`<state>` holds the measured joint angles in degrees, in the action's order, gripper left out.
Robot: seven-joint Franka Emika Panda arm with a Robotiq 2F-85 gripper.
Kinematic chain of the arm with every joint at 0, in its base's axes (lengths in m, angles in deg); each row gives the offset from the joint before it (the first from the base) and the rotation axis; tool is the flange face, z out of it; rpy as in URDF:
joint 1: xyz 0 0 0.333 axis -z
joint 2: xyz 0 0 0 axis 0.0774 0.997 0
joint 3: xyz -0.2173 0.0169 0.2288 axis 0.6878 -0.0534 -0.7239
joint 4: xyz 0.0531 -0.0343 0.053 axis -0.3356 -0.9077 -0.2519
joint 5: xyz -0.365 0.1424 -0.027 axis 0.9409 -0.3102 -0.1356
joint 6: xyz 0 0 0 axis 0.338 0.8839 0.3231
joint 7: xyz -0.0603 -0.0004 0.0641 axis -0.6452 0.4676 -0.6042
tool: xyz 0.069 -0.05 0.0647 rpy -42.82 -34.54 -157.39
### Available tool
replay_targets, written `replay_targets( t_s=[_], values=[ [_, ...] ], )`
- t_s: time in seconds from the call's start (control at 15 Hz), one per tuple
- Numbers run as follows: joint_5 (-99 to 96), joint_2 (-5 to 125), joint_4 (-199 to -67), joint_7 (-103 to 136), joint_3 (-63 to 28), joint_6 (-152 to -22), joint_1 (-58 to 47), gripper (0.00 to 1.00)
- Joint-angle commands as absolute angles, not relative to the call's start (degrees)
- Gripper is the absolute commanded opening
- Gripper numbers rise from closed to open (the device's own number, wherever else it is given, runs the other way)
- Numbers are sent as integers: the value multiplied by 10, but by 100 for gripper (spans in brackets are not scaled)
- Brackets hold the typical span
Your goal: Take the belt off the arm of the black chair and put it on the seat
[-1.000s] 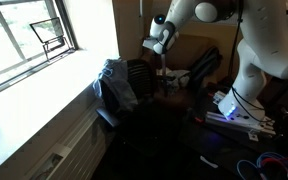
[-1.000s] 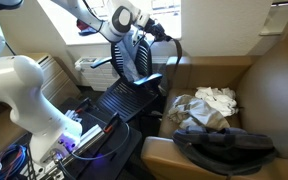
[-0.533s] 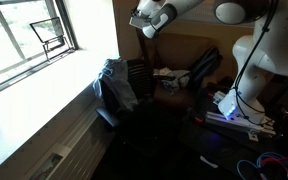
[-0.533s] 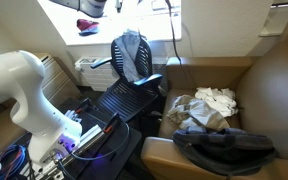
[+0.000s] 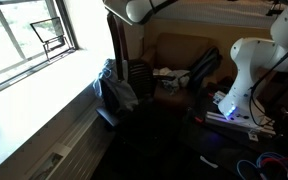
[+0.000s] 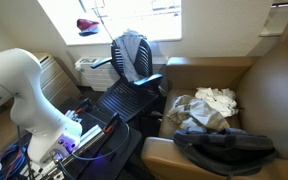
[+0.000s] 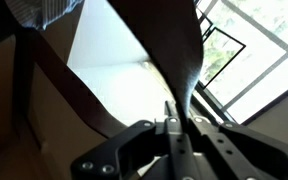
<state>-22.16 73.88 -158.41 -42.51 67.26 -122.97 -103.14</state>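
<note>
Between the fingers of the gripper (image 7: 179, 122), low in the wrist view, the belt (image 7: 172, 55) is pinched tight, the jaws closed on it with no gap showing. From the pinch its dark band rises and broadens toward the top of the frame, and a browner run of the strap loops off to the left. Beyond it is a bright window (image 7: 239, 60) crossed by dark frame bars. In an exterior view the robot arm (image 5: 149, 8) reaches along the top edge, high above the black chair (image 5: 139, 80), so the belt hangs up with the gripper, well apart from the seat (image 6: 119, 100). A grey garment (image 6: 134, 50) is draped over the chair's backrest. Farther off, a brown couch (image 6: 274, 110) holds a heap of pale clothes (image 6: 209, 102) and a dark bundle (image 6: 224, 145).
</note>
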Motion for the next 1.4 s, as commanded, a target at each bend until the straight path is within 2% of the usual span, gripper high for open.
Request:
replay_targets(
  t_s=[0.0, 0.4, 0.73, 0.8, 0.87, 0.93, 1.33],
  values=[
    [-233, 625, -1619, -387, 599, -1253, -993, 1],
    [-225, 495, -1746, -347, 462, -1233, -831, 1],
    [-295, 437, -1754, -256, 429, -1113, -751, 1],
    [-276, 412, -1744, -269, 344, -1096, -663, 1],
    [-292, 403, -1733, -261, 314, -1078, -641, 1],
    [-353, 415, -1719, -225, 372, -1052, -709, 1],
    [-582, 465, -1634, -122, 376, -834, -716, 1]
  ],
)
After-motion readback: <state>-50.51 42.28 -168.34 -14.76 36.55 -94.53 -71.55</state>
